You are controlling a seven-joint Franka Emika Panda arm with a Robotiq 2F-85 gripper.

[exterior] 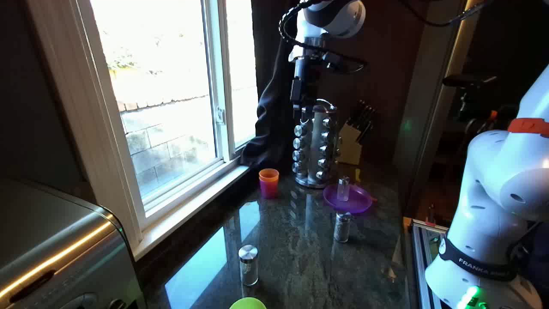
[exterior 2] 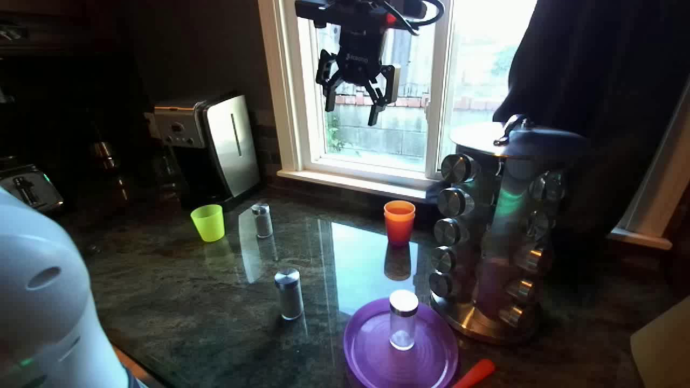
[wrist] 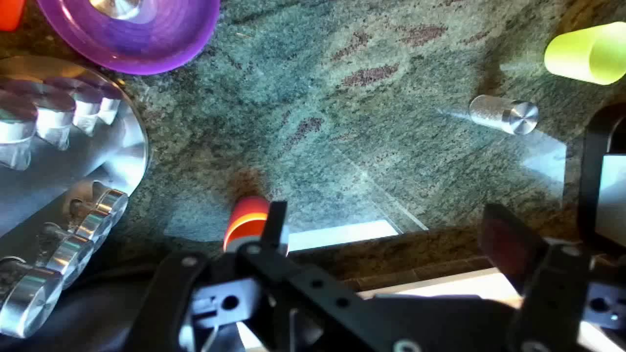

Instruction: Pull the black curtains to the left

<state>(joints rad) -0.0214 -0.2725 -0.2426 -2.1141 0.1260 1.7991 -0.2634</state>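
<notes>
Softly, the black curtains (exterior: 274,124) hang in rippled vertical folds along the right-hand edge of the window (exterior 2: 399,140) in both exterior views, the fabric flaring low at the pale sill (exterior 2: 353,184). The robot's angular black tool (exterior 2: 351,112) hangs above the desk (wrist: 313,161), its fingers spread well apart; in an exterior view it is outlined against the bright glass, left of the cloth. In front of the curtains stands a spice rack (exterior 2: 496,248) of polished metal, round at top and base, its jars (exterior 2: 455,200) capped with shiny discs. Just beside it is a smooth orange cup (exterior 2: 399,225) with tapered sides. Near the rack's foot, a shallow purple plate (exterior 2: 372,342) bears an upright clear jar (exterior 2: 403,323) with a metal lid, an orange handle (exterior 2: 477,372) lying by the rim. On the desk's mottled green stone stand a second jar (exterior 2: 290,296) and a third jar (exterior 2: 263,222) near a lime-yellow cup (exterior 2: 208,224) and a boxy metal appliance (exterior 2: 232,145). A slanted pale knife block (exterior: 349,146) stands near the rack; the white Franka arm (exterior: 493,193) rises at the desk's edge.
</notes>
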